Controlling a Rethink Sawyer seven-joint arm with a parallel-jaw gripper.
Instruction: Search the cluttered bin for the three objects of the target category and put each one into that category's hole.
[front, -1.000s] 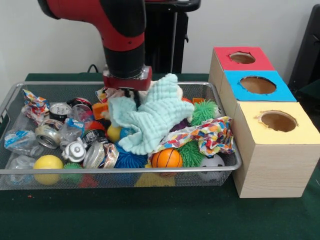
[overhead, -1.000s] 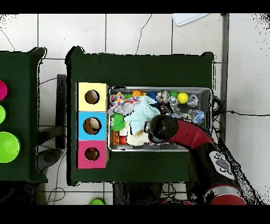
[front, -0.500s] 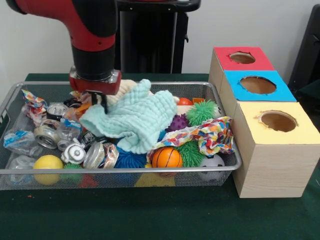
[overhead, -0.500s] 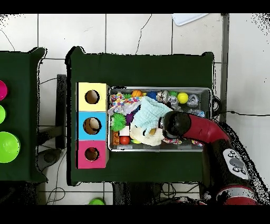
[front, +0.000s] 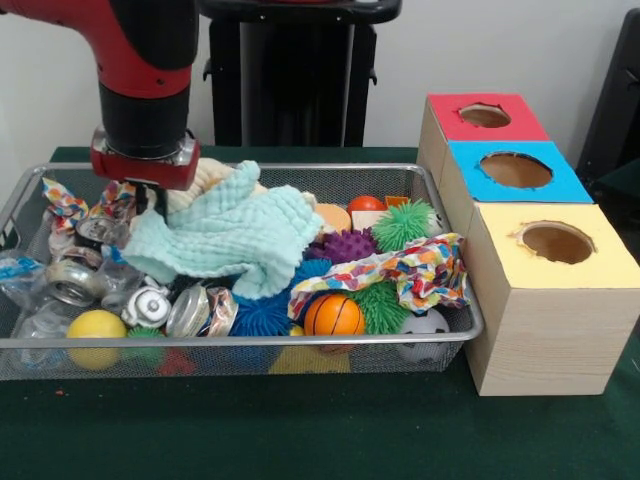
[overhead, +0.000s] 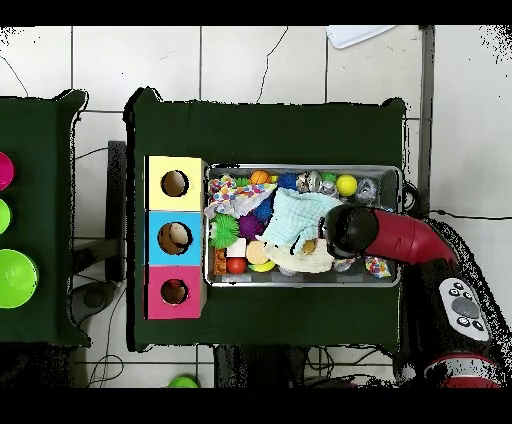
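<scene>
My gripper (front: 152, 197) hangs over the left part of the wire mesh bin (front: 300, 342) and is shut on the corner of a mint green waffle cloth (front: 228, 238), which drapes over the toys. A cream cloth (front: 212, 172) shows just behind the mint one by the gripper; in the overhead view it lies under the mint cloth's edge (overhead: 312, 262). A yellow soft shape (front: 308, 360) lies low at the bin's front, mostly hidden. The tiger is hidden. The red-topped hole (front: 485, 115) is on the wooden box, at the far end of the row, and shows in the overhead view (overhead: 174, 292).
The blue-topped hole (front: 515, 169) and the yellow-topped hole (front: 556, 241) sit beside the red one. The bin holds a multicoloured cloth (front: 400, 270), spiky balls (front: 407, 224), crushed cans (front: 72, 283), a yellow ball (front: 95, 327) and an orange ball (front: 333, 316).
The gripper has moved left across the bin in the front view, dragging the mint cloth with it and uncovering the purple spiky ball in the middle.
</scene>
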